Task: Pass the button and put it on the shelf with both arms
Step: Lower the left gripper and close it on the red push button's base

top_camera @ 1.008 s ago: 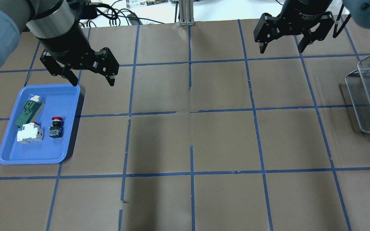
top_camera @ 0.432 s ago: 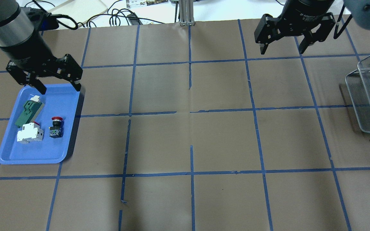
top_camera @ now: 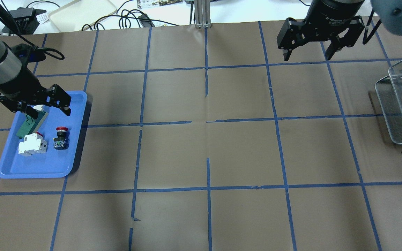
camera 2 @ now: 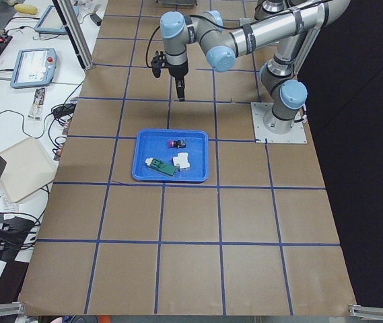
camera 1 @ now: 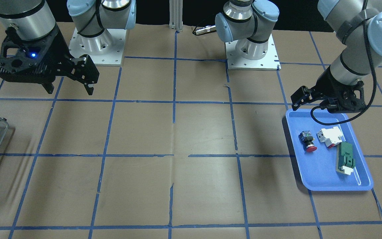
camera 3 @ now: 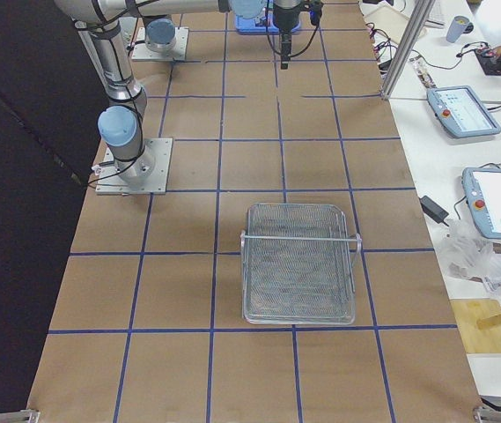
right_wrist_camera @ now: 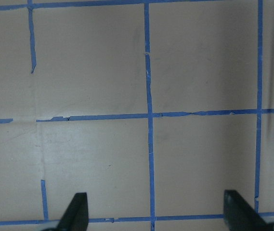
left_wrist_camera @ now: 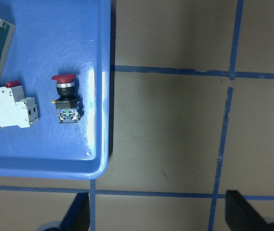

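"Two grippers, and both slack?"

"Both. The left gripper (top_camera: 49,112) hangs over the end of the blue tray (top_camera: 40,166), fingers (left_wrist_camera: 78,217) spread and gripping nothing. The right gripper (top_camera: 306,55) is spread too, above the table (top_camera: 243,153)."

"Room to move?"

"A broad run of taped table lies between the two pairs of fingers. In the left wrist view the tray's long edge runs just inside the finger at that view's left."

"And the containers?"

"The tray holds the button (top_camera: 60,137), lying on its side below the left fingers and apart from them. The white block (top_camera: 32,144) is just beside it, and the green part (top_camera: 30,124) is near that. The wire rack (top_camera: 401,104) sits on the table, well out from the right fingers."
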Robot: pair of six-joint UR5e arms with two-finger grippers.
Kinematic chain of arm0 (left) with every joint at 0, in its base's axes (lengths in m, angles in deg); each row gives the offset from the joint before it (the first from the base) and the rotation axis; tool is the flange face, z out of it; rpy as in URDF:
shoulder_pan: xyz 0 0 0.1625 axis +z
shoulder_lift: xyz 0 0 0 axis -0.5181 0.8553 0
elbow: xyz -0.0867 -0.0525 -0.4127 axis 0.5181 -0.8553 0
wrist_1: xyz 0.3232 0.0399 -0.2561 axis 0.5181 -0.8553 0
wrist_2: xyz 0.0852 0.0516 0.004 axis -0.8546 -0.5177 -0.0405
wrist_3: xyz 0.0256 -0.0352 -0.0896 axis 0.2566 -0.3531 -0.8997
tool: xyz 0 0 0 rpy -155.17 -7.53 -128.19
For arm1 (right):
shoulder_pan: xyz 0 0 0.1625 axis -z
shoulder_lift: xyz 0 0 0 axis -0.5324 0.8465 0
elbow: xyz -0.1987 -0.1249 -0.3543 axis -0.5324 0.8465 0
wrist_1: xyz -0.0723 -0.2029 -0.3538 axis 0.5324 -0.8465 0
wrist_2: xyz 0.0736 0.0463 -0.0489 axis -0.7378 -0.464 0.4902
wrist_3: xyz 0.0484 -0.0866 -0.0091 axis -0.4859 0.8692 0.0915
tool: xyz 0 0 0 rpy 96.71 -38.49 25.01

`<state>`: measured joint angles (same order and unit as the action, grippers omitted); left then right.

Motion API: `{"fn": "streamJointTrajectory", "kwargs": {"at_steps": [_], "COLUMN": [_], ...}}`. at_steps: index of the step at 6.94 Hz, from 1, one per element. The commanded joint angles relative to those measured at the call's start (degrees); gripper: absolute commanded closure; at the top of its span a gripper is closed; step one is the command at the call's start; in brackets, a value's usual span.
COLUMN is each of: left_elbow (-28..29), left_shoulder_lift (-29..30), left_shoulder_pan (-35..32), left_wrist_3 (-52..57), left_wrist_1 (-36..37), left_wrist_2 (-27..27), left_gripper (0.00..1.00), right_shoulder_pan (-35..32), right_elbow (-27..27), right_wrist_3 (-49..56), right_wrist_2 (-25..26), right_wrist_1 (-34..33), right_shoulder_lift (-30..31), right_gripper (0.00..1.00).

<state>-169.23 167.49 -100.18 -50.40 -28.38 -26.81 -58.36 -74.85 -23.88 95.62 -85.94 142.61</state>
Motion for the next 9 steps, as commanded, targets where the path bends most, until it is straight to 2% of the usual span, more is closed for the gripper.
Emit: {"fn": "streamJointTrajectory", "kwargs": {"at_steps": [1, 2, 3, 5, 6, 7, 8, 9], "left_elbow": [-8.82, -9.72, -10.34, -16.81, -19.2, -20.0, -21.58, -24.2], "left_shoulder_lift": [2.04, 3.7, 5.55, 8.2, 8.29, 8.38, 8.81, 9.08], "left_shoulder_pan": [5.57, 6.47, 6.48, 6.83, 7.09, 8.14, 11.28, 11.75], "left_wrist_3": [2.08, 2.09, 2.0, 2.79, 6.27, 10.75, 12.18, 12.2], "left_wrist_1": [16.6, 18.24, 23.74, 41.1, 45.28, 46.02, 46.98, 49.95], "left_wrist_2": [0.14, 0.41, 0.76, 2.85, 3.04, 3.31, 5.75, 5.77], "left_gripper": [0.0, 0.0, 0.0, 0.0, 0.0, 0.0, 0.0, 0.0], "right_shoulder_pan": [0.0, 0.0, 0.0, -0.09, -0.09, -0.09, -0.09, -0.09], "right_elbow": [0.01, 0.02, 0.02, 0.02, -0.07, -0.07, -0.07, -0.07], "right_wrist_3": [0.02, 0.11, 0.11, 0.11, 0.11, 0.11, 0.11, 0.02], "right_wrist_2": [-0.38, -0.64, -0.73, -0.56, -0.47, -0.56, -0.56, -0.56], "right_wrist_1": [-0.36, -0.27, -0.36, -0.36, -0.18, -0.18, -0.27, -0.27], "right_shoulder_lift": [0.0, 0.0, 0.0, 0.0, -0.09, -0.09, -0.09, -0.09], "right_gripper": [0.0, 0.0, 0.0, 0.0, 0.0, 0.0, 0.0, 0.0]}}
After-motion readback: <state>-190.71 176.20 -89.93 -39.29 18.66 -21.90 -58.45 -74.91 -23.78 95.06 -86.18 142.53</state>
